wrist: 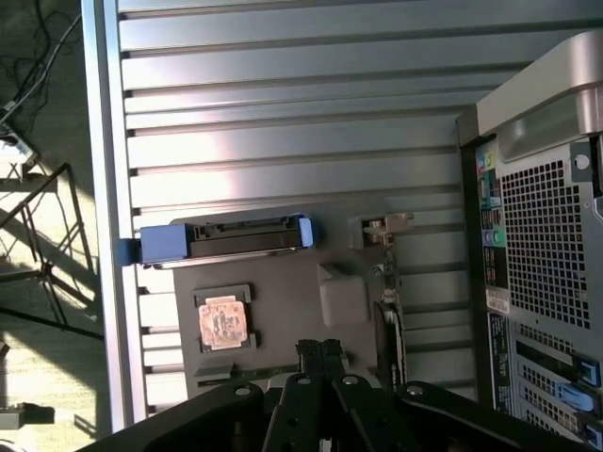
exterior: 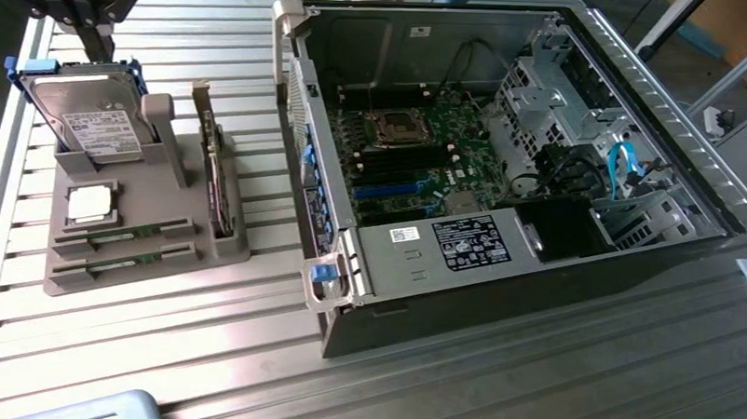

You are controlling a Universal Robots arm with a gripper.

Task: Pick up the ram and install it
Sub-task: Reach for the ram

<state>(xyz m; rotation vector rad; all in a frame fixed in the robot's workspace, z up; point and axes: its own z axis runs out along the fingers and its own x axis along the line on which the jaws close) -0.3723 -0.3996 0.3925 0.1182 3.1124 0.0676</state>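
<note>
gripper (wrist: 320, 351) hangs over the gray parts holder (exterior: 160, 258), fingers pressed together w/ nothing between them, not touching any part. in the exterior view the dark arm (exterior: 92, 13) sits at top left, above the hard drive end of the holder.

ram (exterior: 130, 232) sits on edge in a slot at the holder's near end, just beside the square silver cpu (exterior: 90, 202). second ram stick (exterior: 121, 261) is in the next slot, parallel to the first. both are well apart from the pc.

hard drive (exterior: 93, 116) in its blue caddy stands tilted at the holder's far end. green card w/ metal bracket (exterior: 214, 167) stands upright along the holder's side nearest the pc.

open pc case (exterior: 675, 127) is on the exterior view's right, motherboard (exterior: 413, 155) exposed. all on a slatted metal table (exterior: 467, 380).
</note>
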